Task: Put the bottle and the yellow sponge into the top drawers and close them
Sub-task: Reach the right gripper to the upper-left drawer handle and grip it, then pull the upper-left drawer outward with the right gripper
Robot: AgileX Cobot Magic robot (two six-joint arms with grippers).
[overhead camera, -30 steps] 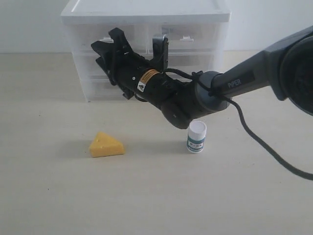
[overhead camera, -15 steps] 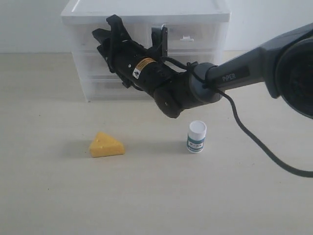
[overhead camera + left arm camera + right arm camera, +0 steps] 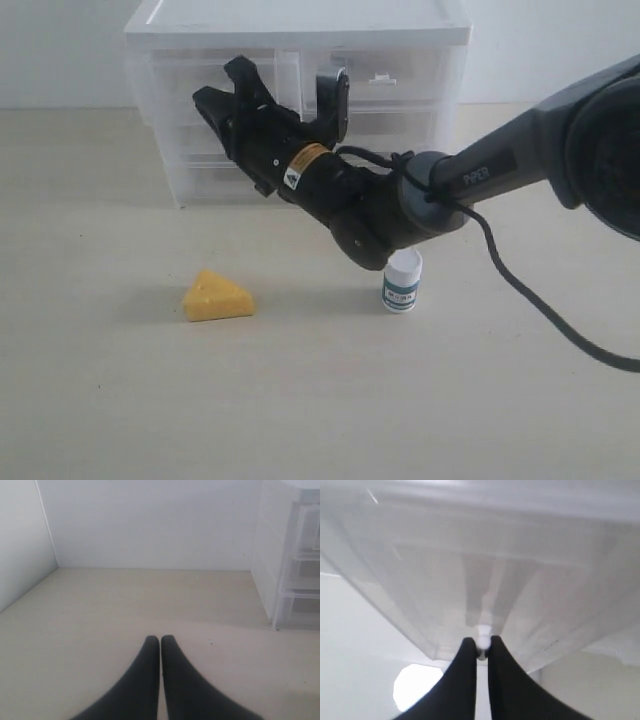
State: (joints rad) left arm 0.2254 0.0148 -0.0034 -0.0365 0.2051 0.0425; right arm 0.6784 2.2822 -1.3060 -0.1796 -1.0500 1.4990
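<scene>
Exterior view: your sponge [image 3: 218,296] and bottle [image 3: 402,283] sit on the tabletop [image 3: 100,400], well apart, with the arm cutting off part of the bottle's cap. The right tool [image 3: 218,88] is at the left top drawer [image 3: 180,75].

Left wrist view: your left tool [image 3: 160,641] is pressed together and empty.

Right wrist view: the right tool is narrowed onto the tab [image 3: 482,644]. I judge that you are opening the drawer, and next you need a straight pull outward. The drawer front is blurred.

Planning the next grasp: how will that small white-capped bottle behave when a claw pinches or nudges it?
The bottle looks squat and stands upright on the table, so it probably resists tipping. Its round, smooth wall may slip when pinched. Knocked over, it would likely roll.
</scene>
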